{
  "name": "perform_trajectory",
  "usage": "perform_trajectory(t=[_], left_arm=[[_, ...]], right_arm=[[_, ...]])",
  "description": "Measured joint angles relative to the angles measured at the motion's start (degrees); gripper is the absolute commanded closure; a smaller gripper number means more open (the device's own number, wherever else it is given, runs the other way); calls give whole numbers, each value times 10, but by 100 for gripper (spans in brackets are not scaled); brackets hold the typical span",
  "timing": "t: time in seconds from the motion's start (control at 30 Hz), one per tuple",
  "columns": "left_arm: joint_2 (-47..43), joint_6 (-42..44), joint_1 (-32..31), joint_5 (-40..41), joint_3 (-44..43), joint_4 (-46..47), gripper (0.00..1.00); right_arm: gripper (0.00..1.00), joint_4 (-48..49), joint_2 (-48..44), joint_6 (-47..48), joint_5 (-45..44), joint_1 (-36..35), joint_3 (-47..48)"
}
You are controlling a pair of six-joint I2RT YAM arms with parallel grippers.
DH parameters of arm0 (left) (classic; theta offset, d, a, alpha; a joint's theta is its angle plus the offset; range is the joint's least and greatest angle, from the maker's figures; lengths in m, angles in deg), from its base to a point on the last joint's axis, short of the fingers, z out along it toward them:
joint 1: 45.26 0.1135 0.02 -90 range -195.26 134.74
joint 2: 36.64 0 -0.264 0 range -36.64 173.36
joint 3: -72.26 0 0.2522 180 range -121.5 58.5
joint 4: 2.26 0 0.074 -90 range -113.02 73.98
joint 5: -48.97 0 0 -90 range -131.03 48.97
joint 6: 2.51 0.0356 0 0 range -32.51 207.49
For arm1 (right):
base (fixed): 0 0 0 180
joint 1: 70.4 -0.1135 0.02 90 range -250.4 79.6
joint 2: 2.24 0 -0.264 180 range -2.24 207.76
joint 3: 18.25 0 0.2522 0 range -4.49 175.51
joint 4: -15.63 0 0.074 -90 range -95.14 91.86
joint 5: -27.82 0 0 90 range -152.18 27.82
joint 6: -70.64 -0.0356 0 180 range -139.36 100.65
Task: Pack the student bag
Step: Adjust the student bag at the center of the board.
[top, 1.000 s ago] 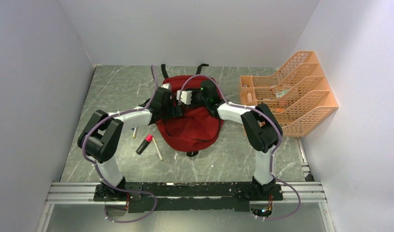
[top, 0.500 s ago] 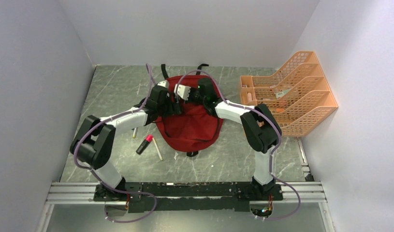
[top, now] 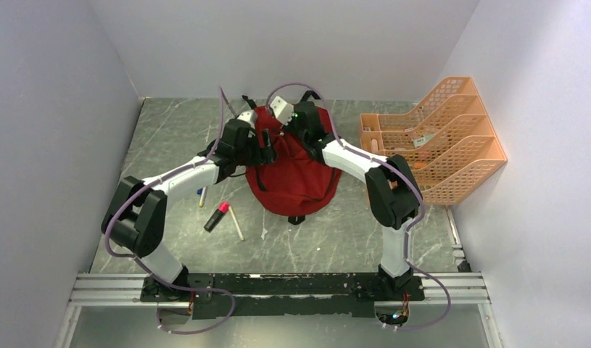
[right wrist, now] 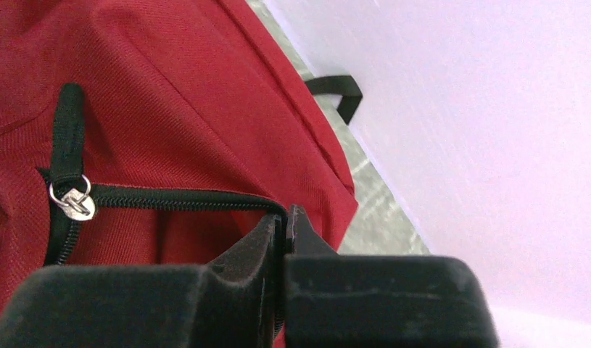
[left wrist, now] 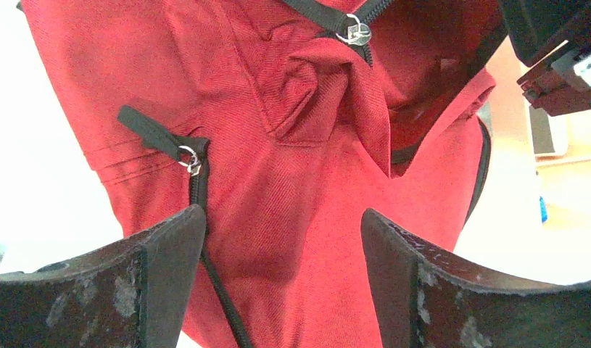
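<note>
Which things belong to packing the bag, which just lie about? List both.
In the job: student bag; right end effector, shut on its zipper edge; left end effector, open.
Lying about: red marker, pale stick, orange file organizer.

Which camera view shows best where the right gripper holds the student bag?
The right wrist view: the right gripper is shut on the student bag where its black zipper line ends. The top external view shows that gripper at the bag's far end, the contact too small. The left wrist view misses this grip.
</note>
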Motion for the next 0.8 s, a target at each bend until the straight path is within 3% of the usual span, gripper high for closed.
perform_trajectory(t=[0.33,0.6,0.8], left_arm=[[9,21,3,-9,-42,-20,18],[-19,26,24,-6,-24,-57,16],[-104,23,57,28,24,-97,15]], right_arm=[[100,-163,0,-131,-121,14,105],[100,-269,-17,-249,-125,-2,118],[100,-323,-25,-337,-95,-20,138]])
